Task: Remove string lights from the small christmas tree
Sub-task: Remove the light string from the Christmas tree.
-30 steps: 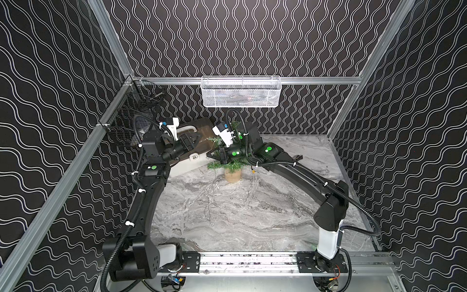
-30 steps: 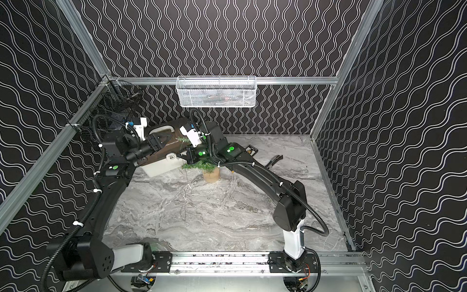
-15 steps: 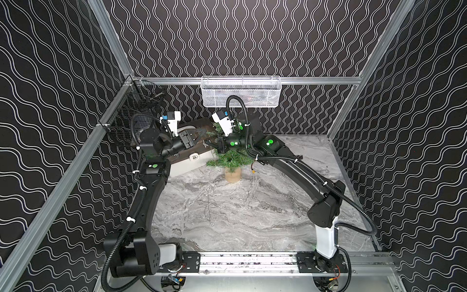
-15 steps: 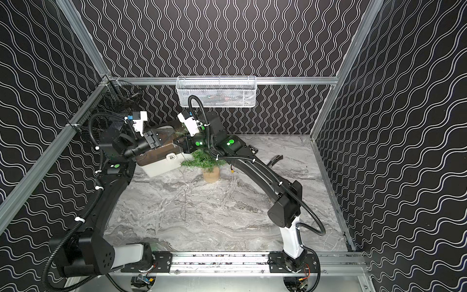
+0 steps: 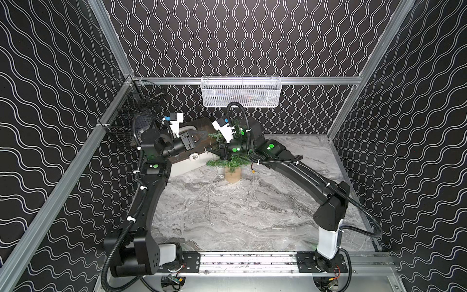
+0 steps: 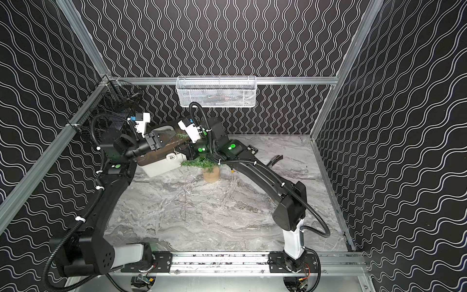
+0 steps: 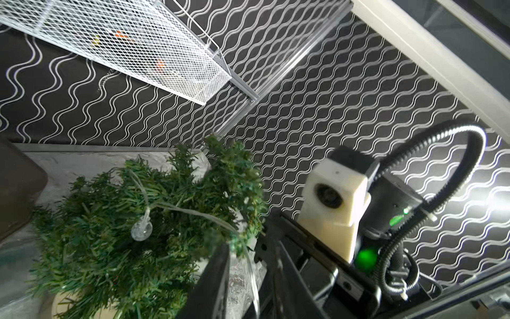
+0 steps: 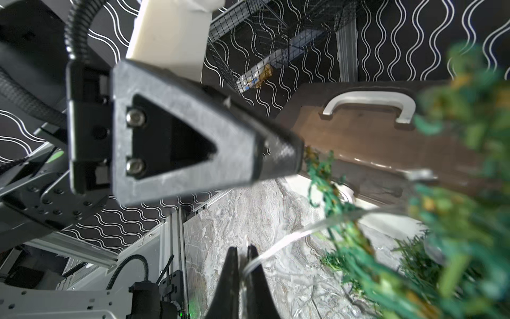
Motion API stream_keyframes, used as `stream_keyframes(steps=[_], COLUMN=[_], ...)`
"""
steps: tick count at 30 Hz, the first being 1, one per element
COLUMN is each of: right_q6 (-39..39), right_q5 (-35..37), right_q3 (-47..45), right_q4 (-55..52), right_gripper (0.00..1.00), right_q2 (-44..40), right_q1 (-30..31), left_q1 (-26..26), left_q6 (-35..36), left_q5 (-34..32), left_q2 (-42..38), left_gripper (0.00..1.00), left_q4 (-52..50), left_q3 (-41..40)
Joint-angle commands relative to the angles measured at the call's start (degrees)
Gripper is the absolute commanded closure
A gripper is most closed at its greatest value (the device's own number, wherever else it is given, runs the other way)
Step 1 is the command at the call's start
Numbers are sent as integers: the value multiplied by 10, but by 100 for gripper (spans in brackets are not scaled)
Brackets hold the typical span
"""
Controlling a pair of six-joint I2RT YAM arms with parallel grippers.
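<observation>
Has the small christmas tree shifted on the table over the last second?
No. The small christmas tree stands the same gap from the white box as before, in both top views.

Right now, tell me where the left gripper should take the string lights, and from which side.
Take the string lights on the bare wire beside the round bulb, where it lies exposed over the needles of the small christmas tree. Come from outside the foliage, jaws across the wire: it is too thin to catch lengthwise, and the bulb would likely stop slipping.
</observation>
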Motion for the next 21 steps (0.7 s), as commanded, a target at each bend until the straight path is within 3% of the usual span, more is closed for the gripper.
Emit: stream_keyframes(steps=[1,4,13,18,21], right_q6=[-14,-11,-10,-12,-8], right_q5=[-13,-21,-17,-15,-17], right_q3=[1,-7,-21,-15,-12], right_q4=[21,29,36,32,33], right_gripper=[99,99,96,95,95], right_q2=[-1,-6,-11,-6,-7], right_q1=[1,1,2,2,2], left_q1=[-7,-14,-27,-32,-34], left_q6=[55,79,52,86,87], left_q5=[16,16,29,21,11], left_q2=[-5,5,36,32,36], left_gripper=[69,69,69,65,73], left_q4=[-54,-90,-68,-111,-111], left_q3=[14,26,33,37,39])
